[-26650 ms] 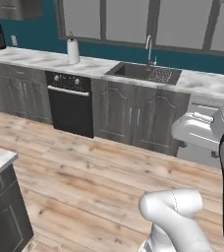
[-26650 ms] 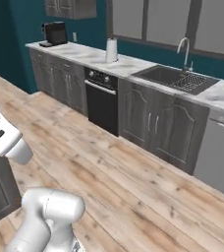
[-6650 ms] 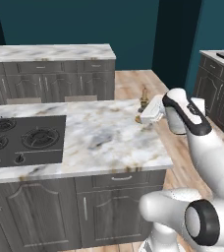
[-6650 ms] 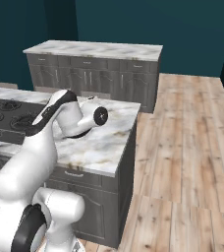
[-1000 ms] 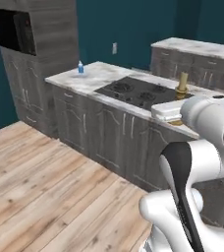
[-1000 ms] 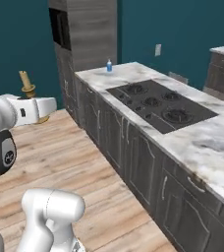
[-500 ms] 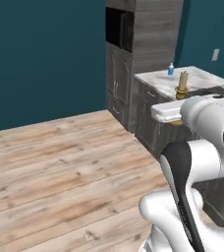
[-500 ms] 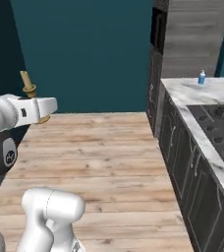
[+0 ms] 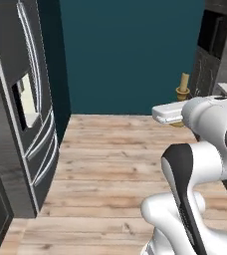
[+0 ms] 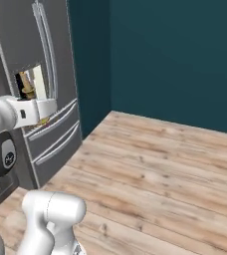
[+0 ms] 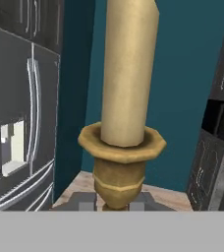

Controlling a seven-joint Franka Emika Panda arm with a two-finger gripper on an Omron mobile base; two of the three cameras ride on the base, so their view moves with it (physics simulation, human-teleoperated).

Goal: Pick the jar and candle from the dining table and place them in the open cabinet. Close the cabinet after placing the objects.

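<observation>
Hand view: one pale-yellow taper candle (image 11: 128, 74) stands upright in its brass holder, whose stem sits clamped between the end effector (image 11: 115, 203) fingertips. Left base view shows that single candle (image 9: 183, 84) carried above the wooden floor (image 9: 110, 164), near one steel refrigerator (image 9: 23, 104)

The arm (image 9: 195, 164) is glossy white, built of rounded, bulbous segments. Dark grey to black bands mark its joints, one sweeping across the upper link, another forming a round cap with a small white emblem (image 10: 8, 158). The hand (image 9: 171, 112) is a flat white block. Its fingers (image 11: 84, 201) are small, square and dark grey.
</observation>
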